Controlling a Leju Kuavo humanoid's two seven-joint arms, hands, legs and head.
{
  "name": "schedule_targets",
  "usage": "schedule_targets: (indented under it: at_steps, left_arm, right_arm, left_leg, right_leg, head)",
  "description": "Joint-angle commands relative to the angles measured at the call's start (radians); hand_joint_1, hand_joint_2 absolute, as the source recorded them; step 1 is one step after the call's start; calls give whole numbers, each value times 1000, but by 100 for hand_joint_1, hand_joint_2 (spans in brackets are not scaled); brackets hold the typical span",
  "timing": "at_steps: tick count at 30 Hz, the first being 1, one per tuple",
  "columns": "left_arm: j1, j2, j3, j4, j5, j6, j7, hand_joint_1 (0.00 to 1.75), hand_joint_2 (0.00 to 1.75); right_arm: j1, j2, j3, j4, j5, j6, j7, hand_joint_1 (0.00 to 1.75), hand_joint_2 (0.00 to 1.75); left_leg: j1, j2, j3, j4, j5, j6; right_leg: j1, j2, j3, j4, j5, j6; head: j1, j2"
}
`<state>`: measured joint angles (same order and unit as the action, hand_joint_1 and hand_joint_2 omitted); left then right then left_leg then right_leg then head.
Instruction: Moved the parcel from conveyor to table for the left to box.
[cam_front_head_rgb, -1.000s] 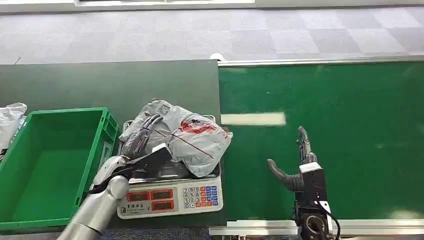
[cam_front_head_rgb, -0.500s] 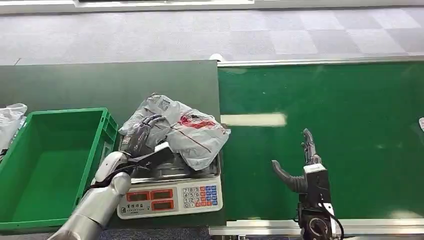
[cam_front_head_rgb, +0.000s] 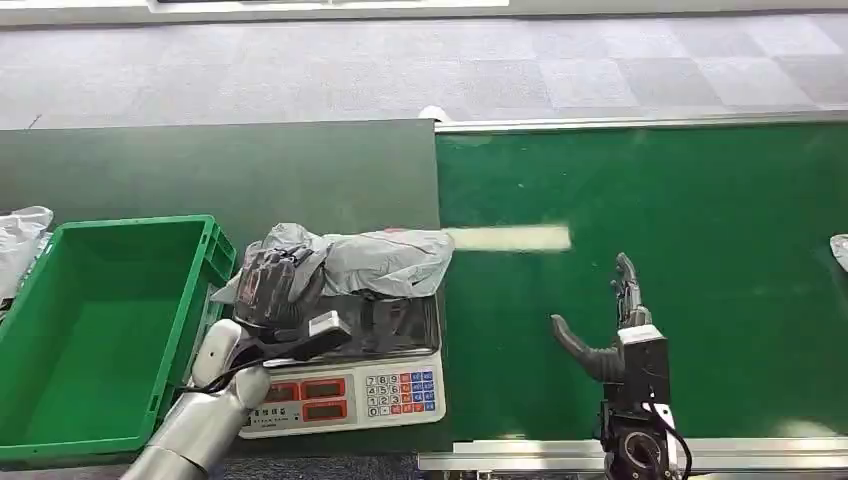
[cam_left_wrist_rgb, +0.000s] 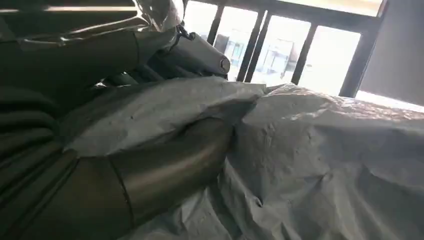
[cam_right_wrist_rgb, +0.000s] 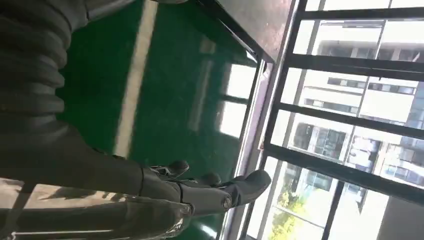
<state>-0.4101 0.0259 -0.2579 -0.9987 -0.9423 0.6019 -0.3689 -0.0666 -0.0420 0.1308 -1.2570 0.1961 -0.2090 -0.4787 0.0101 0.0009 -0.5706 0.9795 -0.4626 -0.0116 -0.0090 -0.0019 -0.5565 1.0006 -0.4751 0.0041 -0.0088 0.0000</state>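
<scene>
A grey plastic parcel (cam_front_head_rgb: 370, 262) hangs just above the pan of the scale (cam_front_head_rgb: 345, 385) on the dark table. My left hand (cam_front_head_rgb: 272, 283) grips its left end, fingers closed over the crumpled plastic. In the left wrist view the parcel (cam_left_wrist_rgb: 320, 150) lies against my fingers (cam_left_wrist_rgb: 165, 165), with a fold of it pinched between them. My right hand (cam_front_head_rgb: 612, 325) stands open over the green conveyor (cam_front_head_rgb: 700, 210), thumb out to the left and holding nothing; in the right wrist view its fingers (cam_right_wrist_rgb: 210, 187) are spread above the belt.
A green crate (cam_front_head_rgb: 90, 330) stands left of the scale. A white bag (cam_front_head_rgb: 20, 240) lies at the far left edge. Another pale parcel (cam_front_head_rgb: 838, 250) shows at the right edge of the conveyor. A light stripe (cam_front_head_rgb: 510, 238) crosses the belt.
My left hand has lifted and turned the parcel, so only a sliver of its red print still shows and it looks flatter. The right hand drifted slightly right. A pale parcel came in at the right edge.
</scene>
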Motion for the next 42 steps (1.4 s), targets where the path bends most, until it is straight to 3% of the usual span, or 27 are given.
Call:
schedule_targets:
  at_steps: [1,4,8,12,15,20,35,41,42]
  left_arm:
    - [28,-28,86,-104,-47,96,-108,175,0]
    - [46,-169,335,-218,-125,96,-329,175,0]
    - [69,-198,365,-410,-138,96,-329,175,0]
    - [69,-198,365,-410,-138,96,-329,175,0]
    - [79,-212,394,-545,-141,96,-329,175,0]
    - [65,-241,509,-677,-194,96,-329,175,0]
    - [70,-258,809,-708,-308,96,-329,175,0]
    - [117,-298,918,-753,-384,96,-329,175,0]
    - [151,-267,850,-758,-440,96,-210,175,0]
  right_arm:
    - [-48,-11,34,74,-11,-13,-9,0,175]
    - [-50,-13,43,86,-23,-24,-17,0,175]
    - [-41,-17,46,89,-30,-37,-23,0,175]
    - [-41,-17,46,89,-30,-37,-23,0,175]
    - [-28,-15,44,86,-33,-50,-27,0,175]
    - [19,-17,29,45,-36,-67,-29,0,175]
    - [106,17,-40,-77,23,-76,22,0,175]
    - [129,31,-61,-111,51,-66,38,0,175]
    - [133,31,-65,-116,56,-65,41,0,175]
  left_leg:
    - [0,1,0,0,0,0]
    - [0,0,-1,1,0,0]
    - [1,1,-2,1,0,1]
    - [0,0,-1,0,0,0]
    - [1,1,-1,1,0,0]
    - [1,1,-1,0,-1,1]
    - [0,2,0,-1,-1,0]
    - [0,2,1,-2,-1,0]
    - [0,3,1,-1,-1,0]
  right_leg:
    - [0,1,-1,0,1,0]
    - [1,0,-1,0,0,0]
    - [1,1,-1,0,1,0]
    - [0,0,0,-1,0,0]
    - [1,1,-1,0,0,0]
    - [1,1,-1,-1,0,0]
    - [0,2,-1,-1,0,0]
    - [0,3,0,-1,0,0]
    - [0,3,0,-1,0,0]
  head:
    - [0,0]
    - [0,0]
    - [0,0]
    - [0,0]
    - [0,0]
    - [0,0]
    - [0,0]
    - [0,0]
    - [0,0]
